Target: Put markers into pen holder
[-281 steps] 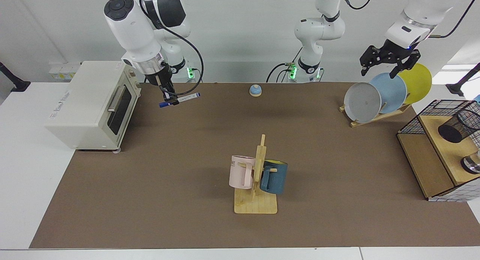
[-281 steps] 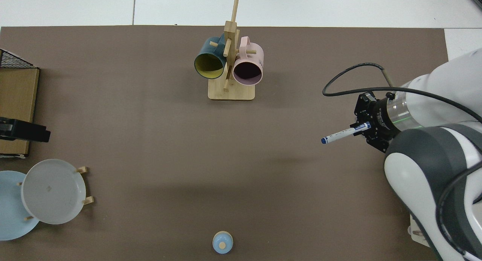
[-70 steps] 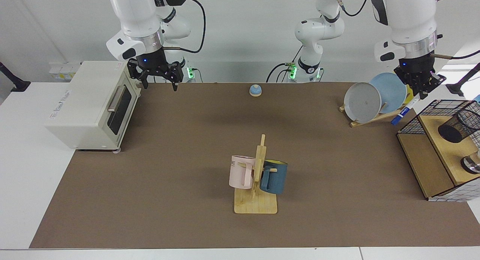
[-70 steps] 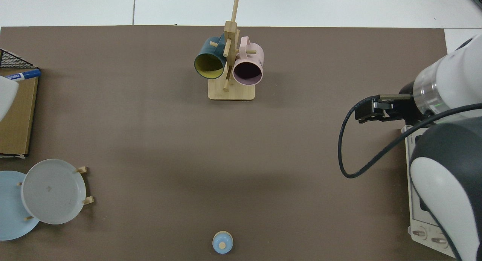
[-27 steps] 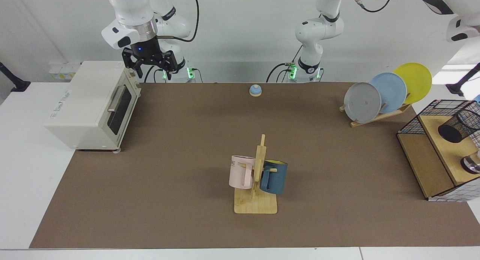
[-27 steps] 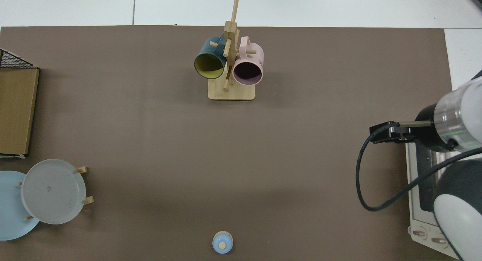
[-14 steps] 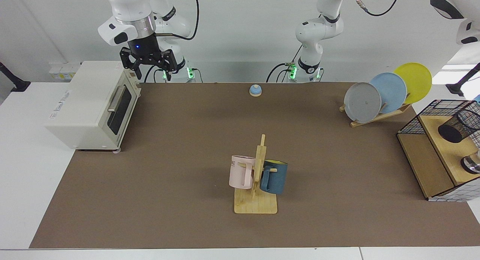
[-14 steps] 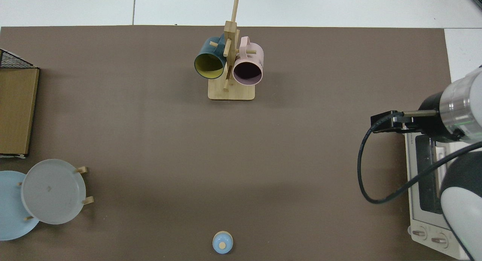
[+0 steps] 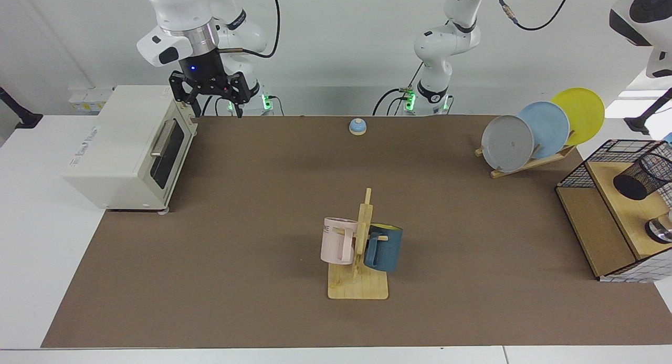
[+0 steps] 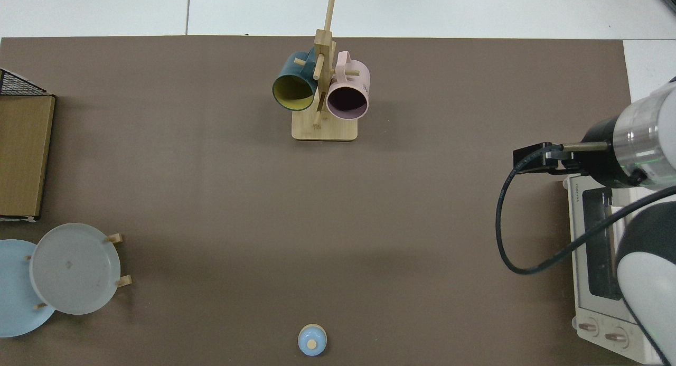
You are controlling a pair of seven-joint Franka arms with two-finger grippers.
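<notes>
Facing view: black wire-mesh cylindrical pen holder (image 9: 644, 177) tilts on the wooden-board wire shelf (image 9: 604, 222) at the table's end; no marker visible, I can't tell whether one is inside. I judge the holder light and easily tipped. Right gripper (image 9: 212, 97) hangs empty, fingers spread, beside the cream toaster oven (image 9: 126, 146). Left gripper is out of view.

Mat centre: bare brown mat (image 9: 252, 196), passable.
Mid-front: mug tree (image 9: 359, 248) stands upright (two mugs hung).
Pen holder (image 9: 643, 177): open from above; wire shelf frame (image 9: 580, 172) flanks it.
</notes>
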